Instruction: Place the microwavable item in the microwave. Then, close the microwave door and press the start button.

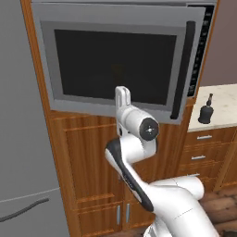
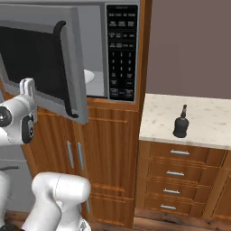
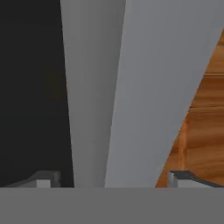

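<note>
A: Where's our claw (image 3: 113, 179)?

B: Right up against the door (image 1: 115, 60). In the hand view we see its two tips wide apart, nothing between them but the door's grey frame and lower edge dead ahead. Dark window off to one side, wood cabinet (image 3: 201, 131) to the other.

A: Door state?

B: Partly shut, still ajar. In the right base view we see it swung out from the microwave (image 2: 97, 49), handle (image 2: 63, 67) on the free edge, well to the side of the claw. Through the gap we see the grey interior and the edge of the white plate (image 2: 89, 76).

A: Cup?

B: We can't make it out. A faint yellowish smudge shows behind the window, above the claw, in the left base view; too dim to call.

A: Keypad?

B: Keypad (image 2: 121, 52) sits beyond the door's free edge, far from the claw, untouched. Black bottle (image 2: 181, 122) stands on the counter (image 2: 203, 117) further out that way.
</note>
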